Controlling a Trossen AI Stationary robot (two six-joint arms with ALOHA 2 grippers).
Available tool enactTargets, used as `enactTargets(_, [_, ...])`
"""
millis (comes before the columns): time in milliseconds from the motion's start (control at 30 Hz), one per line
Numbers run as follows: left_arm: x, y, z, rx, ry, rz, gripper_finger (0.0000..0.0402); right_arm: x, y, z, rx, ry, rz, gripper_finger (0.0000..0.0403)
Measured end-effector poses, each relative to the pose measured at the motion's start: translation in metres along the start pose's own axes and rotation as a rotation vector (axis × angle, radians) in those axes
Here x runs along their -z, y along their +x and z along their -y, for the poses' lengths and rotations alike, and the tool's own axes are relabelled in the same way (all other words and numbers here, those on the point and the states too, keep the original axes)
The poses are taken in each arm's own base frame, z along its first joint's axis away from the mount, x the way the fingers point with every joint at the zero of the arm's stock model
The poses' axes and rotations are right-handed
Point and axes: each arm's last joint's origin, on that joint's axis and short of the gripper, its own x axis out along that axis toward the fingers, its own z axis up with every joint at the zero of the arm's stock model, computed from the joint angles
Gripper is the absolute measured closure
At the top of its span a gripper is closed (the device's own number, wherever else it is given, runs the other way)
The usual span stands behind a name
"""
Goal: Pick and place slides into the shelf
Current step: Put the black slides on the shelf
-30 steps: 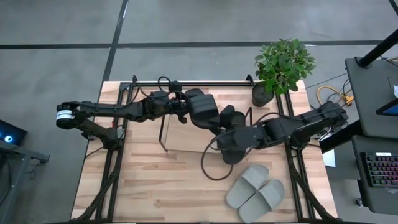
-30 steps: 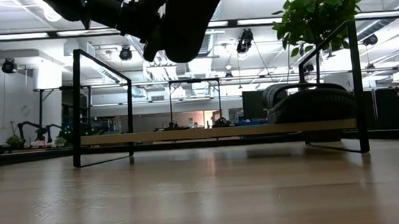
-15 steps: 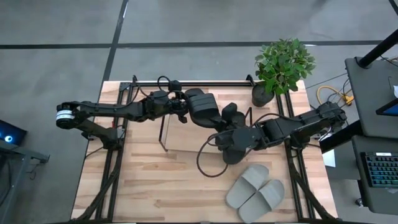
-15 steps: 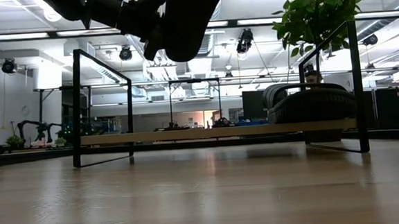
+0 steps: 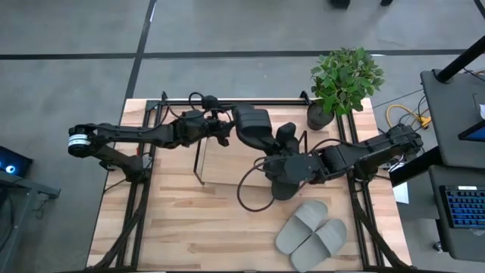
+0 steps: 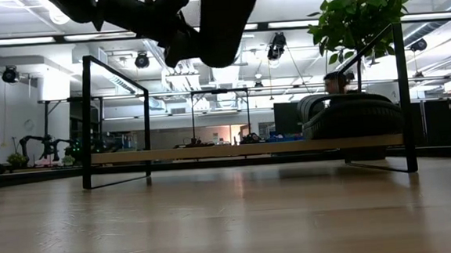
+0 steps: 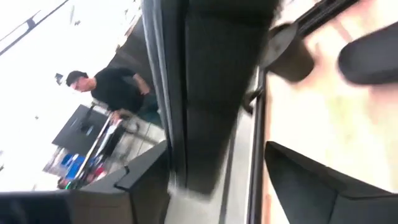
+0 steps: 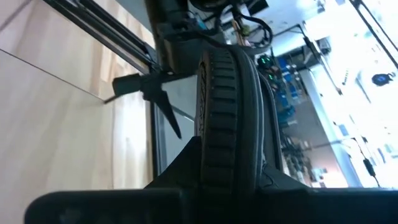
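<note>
two black slides (image 5: 254, 127), two grey slides (image 5: 311, 232), one shelf (image 5: 227, 171)

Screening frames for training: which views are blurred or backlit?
Left wrist view: heavy motion smear, black slide barely legible. Low view: sharp, but bright ceiling lights silhouette the arm overhead and the shelf. High view: even light, clear. Right wrist view: mild softness.

Overhead camera looks straight down; table-level camera faces the same shelf (image 6: 246, 149).
</note>
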Motion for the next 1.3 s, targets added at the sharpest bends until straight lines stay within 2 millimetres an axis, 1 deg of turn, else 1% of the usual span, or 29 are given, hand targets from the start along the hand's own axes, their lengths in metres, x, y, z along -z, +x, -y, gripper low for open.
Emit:
enactTargets(133, [0.003, -0.005, -0.004, -0.043, 0.012, -0.087, 0.0136, 0.001, -0.006, -0.003, 0.031, 0.004, -0.037, 0.0364])
enactTargets(233, [0.005, -0.014, -0.007, -0.014, 0.015, -0.112, 0.0133, 0.005, -0.012, -0.008, 0.051, 0.043, -0.078, 0.0364])
enactTargets(300, [0.005, -0.022, -0.013, -0.003, -0.025, -0.109, 0.0133, 0.008, -0.016, -0.012, 0.046, 0.065, -0.096, 0.0364])
enactTargets(433, [0.0, -0.044, -0.03, 0.023, -0.153, -0.026, 0.0132, 0.009, -0.021, -0.025, 0.021, 0.117, -0.111, 0.0364])
enactTargets(500, [-0.003, -0.057, -0.039, 0.055, -0.244, 0.053, 0.0132, 0.008, -0.019, -0.035, 0.012, 0.13, -0.12, 0.0364])
enactTargets(600, [-0.007, -0.076, -0.052, 0.073, -0.371, 0.141, 0.0132, 0.007, -0.015, -0.051, 0.02, 0.105, -0.146, 0.0364])
enactTargets(700, [-0.005, -0.09, -0.061, 0.068, -0.455, 0.158, 0.0132, 0.006, -0.011, -0.065, 0.023, 0.1, -0.164, 0.0364])
enactTargets(767, [-0.003, -0.098, -0.063, 0.076, -0.49, 0.152, 0.0132, 0.007, -0.009, -0.072, 0.036, 0.103, -0.177, 0.0364])
enactTargets(867, [0.001, -0.105, -0.063, 0.095, -0.504, 0.132, 0.0132, 0.008, -0.007, -0.082, 0.059, 0.087, -0.199, 0.0364])
enactTargets(1033, [0.005, -0.111, -0.061, 0.108, -0.536, 0.118, 0.0132, 0.01, -0.005, -0.097, 0.051, 0.13, -0.217, 0.0364])
enactTargets(1200, [0.008, -0.11, -0.059, 0.11, -0.536, 0.115, 0.0132, 0.01, -0.006, -0.109, 0.015, 0.173, -0.22, 0.0364])
enactTargets(1300, [0.009, -0.108, -0.055, 0.119, -0.531, 0.102, 0.0132, 0.01, -0.005, -0.119, -0.016, 0.168, -0.23, 0.0364])
